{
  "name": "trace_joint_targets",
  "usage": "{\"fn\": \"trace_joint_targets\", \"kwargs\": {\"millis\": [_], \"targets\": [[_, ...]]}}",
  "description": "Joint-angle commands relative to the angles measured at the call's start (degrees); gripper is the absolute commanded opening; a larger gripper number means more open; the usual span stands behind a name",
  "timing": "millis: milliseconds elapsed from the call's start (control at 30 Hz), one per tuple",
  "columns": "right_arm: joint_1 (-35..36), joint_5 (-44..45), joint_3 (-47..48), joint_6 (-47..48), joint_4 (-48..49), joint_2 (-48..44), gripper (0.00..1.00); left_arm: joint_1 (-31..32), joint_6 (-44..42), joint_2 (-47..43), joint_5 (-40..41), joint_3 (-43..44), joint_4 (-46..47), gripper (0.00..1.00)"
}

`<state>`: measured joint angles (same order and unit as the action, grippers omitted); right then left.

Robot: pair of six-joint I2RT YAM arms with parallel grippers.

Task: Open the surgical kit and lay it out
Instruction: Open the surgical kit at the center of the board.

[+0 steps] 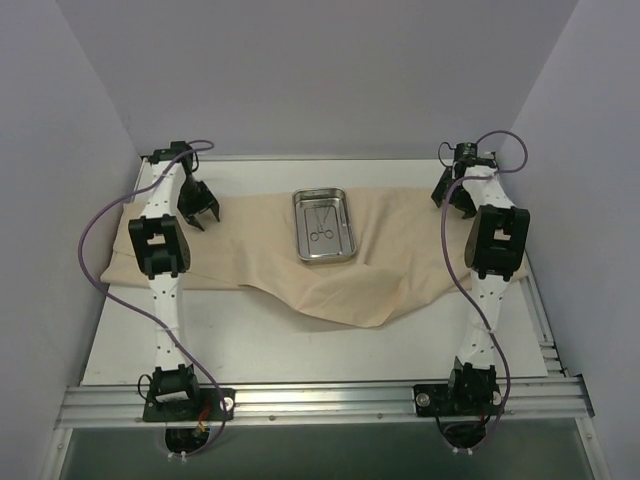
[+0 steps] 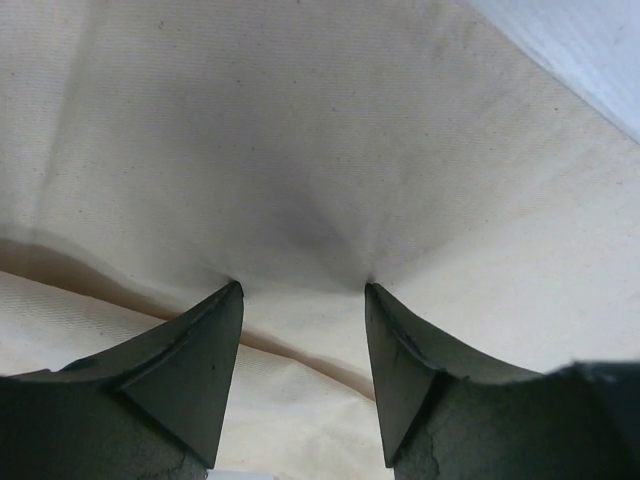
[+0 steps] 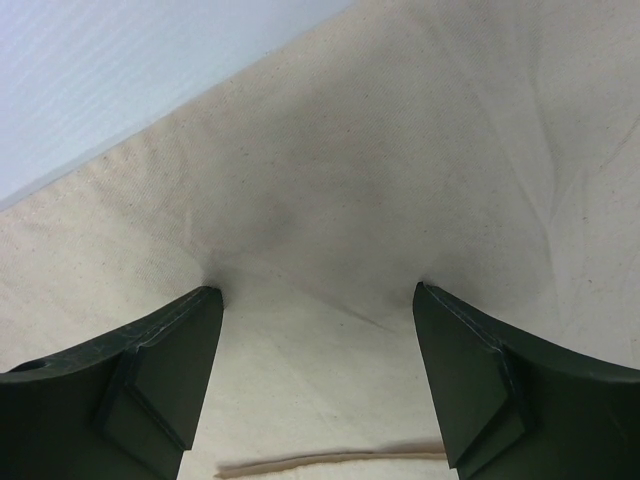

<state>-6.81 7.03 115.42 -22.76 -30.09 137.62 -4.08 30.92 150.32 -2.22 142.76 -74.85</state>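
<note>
Your steel tray is a shiny rectangle with rounded corners and a raised rim, lying flat on the beige cloth wrap. Inside the tray lie two thin metal scissor-like instruments, side by side along its length; they are too small in the overhead view to tell more.

The wrap is a matte woven fabric spread under the tray and out to both sides of it. It has soft creases, and on the tray's near side a rounded flap reaches over the white table.

Your left gripper is down on the cloth well to the left of the tray. Its dark, wedge-shaped fingers stand apart with only flat cloth between them. Both tips press into the fabric, which dimples and shades grey there.

Your right gripper is well to the right of the tray. Its fingers are spread wider, gripping nothing, with the tips touching the weave and a faint pucker running from each. A thin cloth edge shows low between them in the right wrist view.
</note>
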Motion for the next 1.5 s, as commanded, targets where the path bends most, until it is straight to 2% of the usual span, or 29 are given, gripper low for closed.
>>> {"fn": "trace_joint_targets", "kwargs": {"millis": [0,267,500,733,900,1000,1133,1267,1367,1467], "targets": [[-1.45,4.14,0.07,1.41,-3.04,7.3,0.78,-0.14,-0.68,6.2,-1.55,6.56,-4.08,0.61],[-2.24,3.87,9.72,2.11,-5.24,13.28,0.78,-1.19,1.68,11.75,-9.29,12.9,2.32,0.61],[-2.86,2.91,10.1,2.55,-4.55,13.2,0.79,-3.92,2.39,14.21,-13.42,17.2,6.11,0.61],[-2.86,0.8,13.69,1.41,-5.42,7.58,0.81,-3.75,1.52,2.71,-14.31,9.48,11.56,0.68],[-2.77,0.09,18.44,0.45,-9.8,1.18,0.84,-2.61,-0.06,-5.02,-12.29,6.13,9.02,0.68],[-1.99,0.01,14.24,-0.52,-10.35,-4.79,0.86,-1.55,-0.51,-10.37,-9.14,2.01,8.14,0.7],[0.12,-1.14,0.89,-1.93,-7.89,-13.42,0.86,0.56,-1.56,-19.78,-5.09,-6.86,11.82,0.75],[3.29,-0.79,-12.11,-3.43,-5.25,-20.18,0.84,3.46,-2.88,-27.35,-4.55,-16.87,13.85,0.76],[5.22,-0.09,-15.39,-4.31,-5.16,-20.99,0.81,7.67,-3.93,-33.4,-4.64,-23.89,15.17,0.76],[6.45,1.06,-15.92,-4.04,-6.03,-19.85,0.74,10.57,-4.55,-36.32,-4.73,-28.22,16.31,0.76]]}}
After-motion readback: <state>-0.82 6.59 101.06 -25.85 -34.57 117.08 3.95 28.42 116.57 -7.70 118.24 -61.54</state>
